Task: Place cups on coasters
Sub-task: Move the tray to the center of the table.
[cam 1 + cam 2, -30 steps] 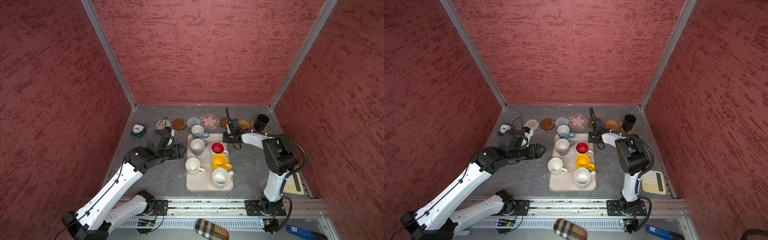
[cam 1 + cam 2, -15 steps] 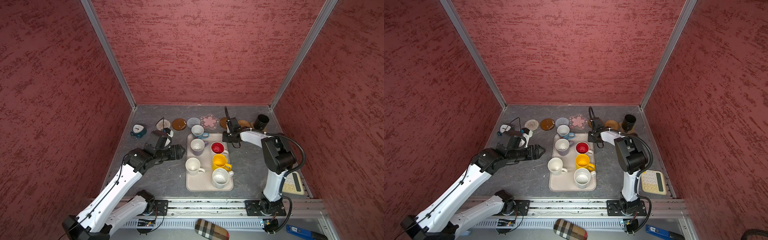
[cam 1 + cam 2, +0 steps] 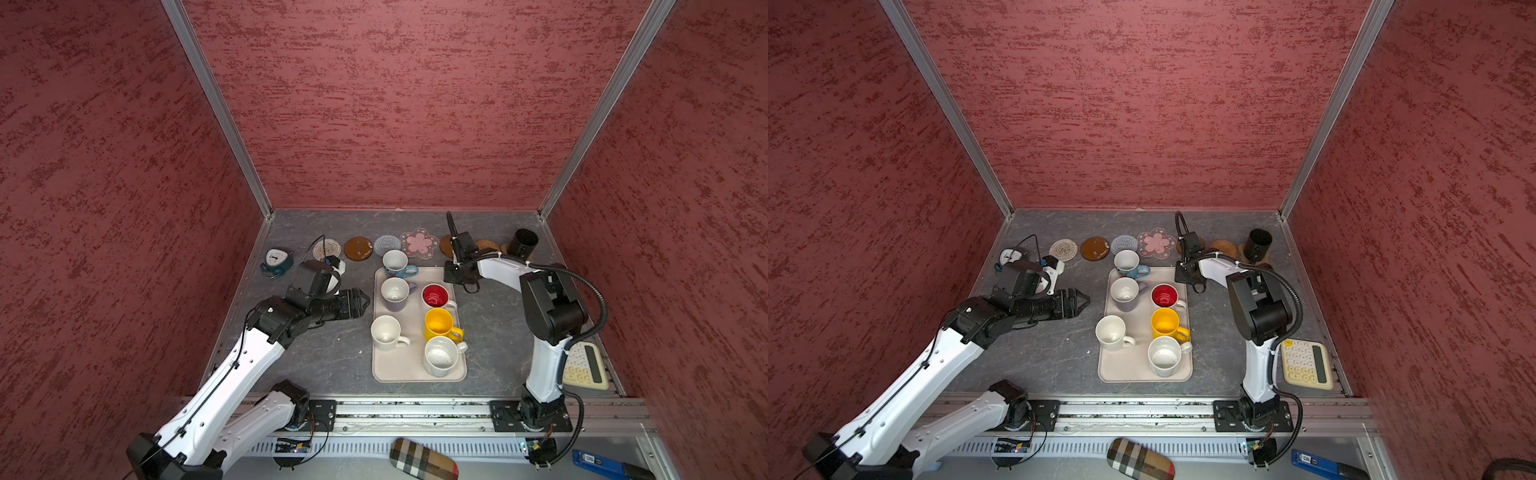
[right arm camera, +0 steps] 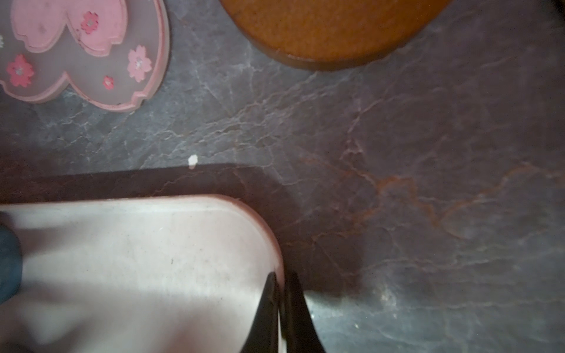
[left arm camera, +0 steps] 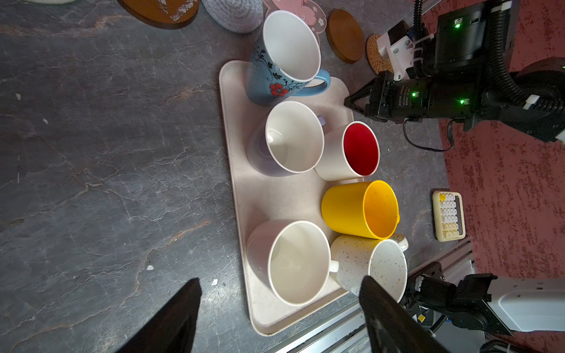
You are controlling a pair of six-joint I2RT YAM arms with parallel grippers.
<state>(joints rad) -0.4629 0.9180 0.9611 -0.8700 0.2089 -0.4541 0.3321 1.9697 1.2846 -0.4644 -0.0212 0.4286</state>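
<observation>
Five cups stand on the beige tray (image 3: 415, 374): lavender (image 3: 395, 293), red-lined white (image 3: 435, 296), yellow (image 3: 439, 324), plain white (image 3: 385, 332) and speckled white (image 3: 441, 356). A blue-based cup (image 3: 395, 262) also stands just inside the tray's far rim. The black cup (image 3: 525, 241) stands at the back right. Coasters line the back: pale spiral (image 3: 326, 248), brown disc (image 3: 358, 248), grey spiral (image 3: 387, 245), pink flower (image 3: 419, 243), wicker (image 3: 484, 246). My left gripper (image 3: 365, 301) is open and empty, left of the lavender cup. My right gripper (image 4: 282, 275) is shut astride the tray's far right corner rim.
A small teal clock (image 3: 276, 262) sits at the back left. A cream calculator (image 3: 584, 368) lies at the front right beside the right arm's base. A checked case (image 3: 424, 459) and a blue tool (image 3: 598, 461) lie below the rail.
The left arm has shifted only slightly beside the tray, its jaws still wide. The right gripper has stayed at the tray's corner.
</observation>
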